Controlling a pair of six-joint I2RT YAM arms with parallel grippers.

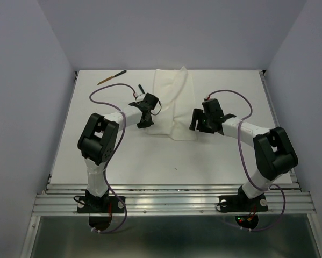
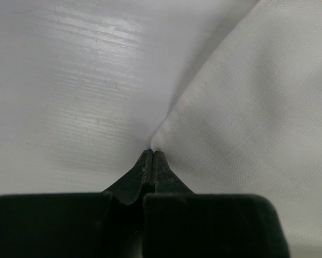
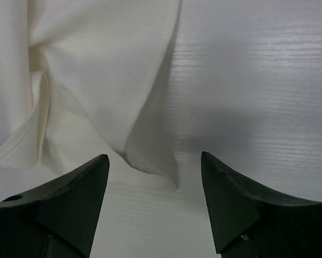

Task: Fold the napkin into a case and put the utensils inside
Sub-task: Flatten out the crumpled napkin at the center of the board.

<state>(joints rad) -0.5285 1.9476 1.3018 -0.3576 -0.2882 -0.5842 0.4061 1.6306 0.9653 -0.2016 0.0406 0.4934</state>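
The white napkin point(image 1: 170, 102) lies as a folded, rumpled strip at the middle far side of the table. My left gripper point(image 1: 144, 122) sits at its near left corner, jaws shut on the cloth's edge; in the left wrist view the napkin point(image 2: 257, 107) rises in a crease to the closed tips of that gripper point(image 2: 152, 152). My right gripper point(image 1: 195, 126) stands open at the near right corner. In the right wrist view a corner of the napkin point(image 3: 107, 70) lies on the table between the spread fingers of the gripper point(image 3: 154, 156), untouched. One brown utensil point(image 1: 112, 78) with a dark end lies far left.
A short dark piece point(image 1: 140, 87) lies just behind the left wrist. Purple cables point(image 1: 104, 91) loop from both arms. Grey walls close in the white table point(image 1: 166, 161) on three sides, and a metal rail point(image 1: 171, 199) runs along the near edge.
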